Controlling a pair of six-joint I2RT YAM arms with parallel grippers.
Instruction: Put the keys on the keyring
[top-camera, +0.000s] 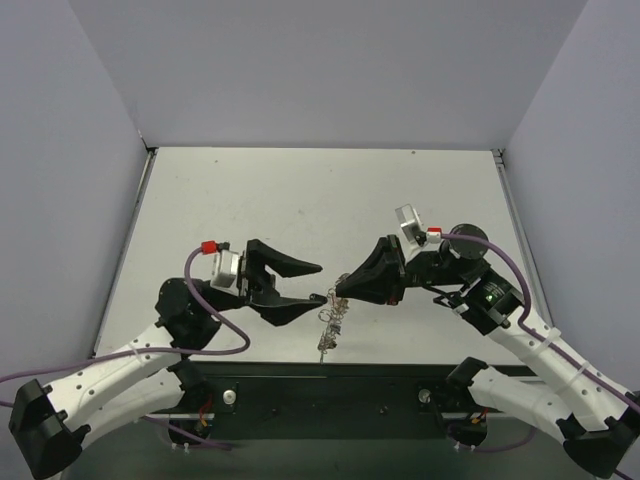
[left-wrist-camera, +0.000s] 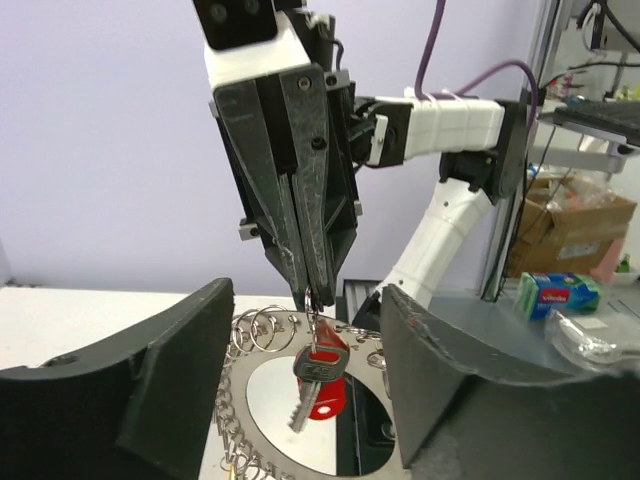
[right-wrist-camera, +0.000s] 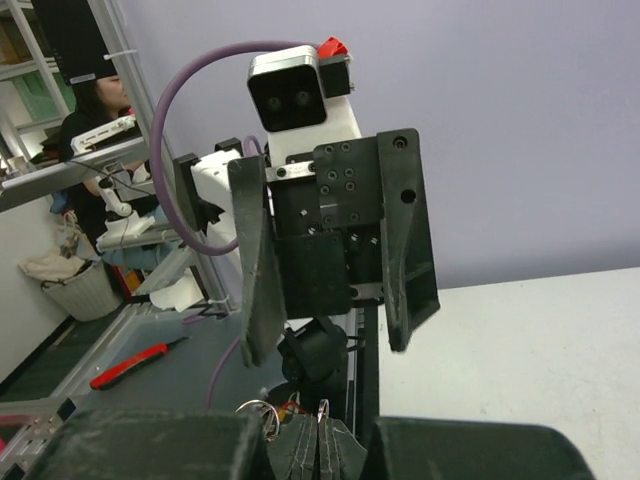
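In the top view my right gripper (top-camera: 340, 290) is shut, and the keyring (top-camera: 331, 318) dangles below its tips as a silver bunch. The left wrist view shows those shut fingers (left-wrist-camera: 308, 285) pinching a small wire loop. A silver key (left-wrist-camera: 320, 368) with a dark head hangs from the loop in front of a red tag (left-wrist-camera: 328, 405). Behind hangs the keyring's wide silver band (left-wrist-camera: 236, 399), fringed with small rings. My left gripper (left-wrist-camera: 305, 390) stands open either side of the key without touching it. In the right wrist view my right gripper (right-wrist-camera: 320, 452) grips the loop (right-wrist-camera: 322, 408) and faces the open left gripper (right-wrist-camera: 325, 350).
The white table (top-camera: 300, 200) is walled at the back and both sides. The grippers meet near the table's front edge, above the black base rail (top-camera: 330, 390). Shelves and boxes (left-wrist-camera: 570, 230) lie beyond the table.
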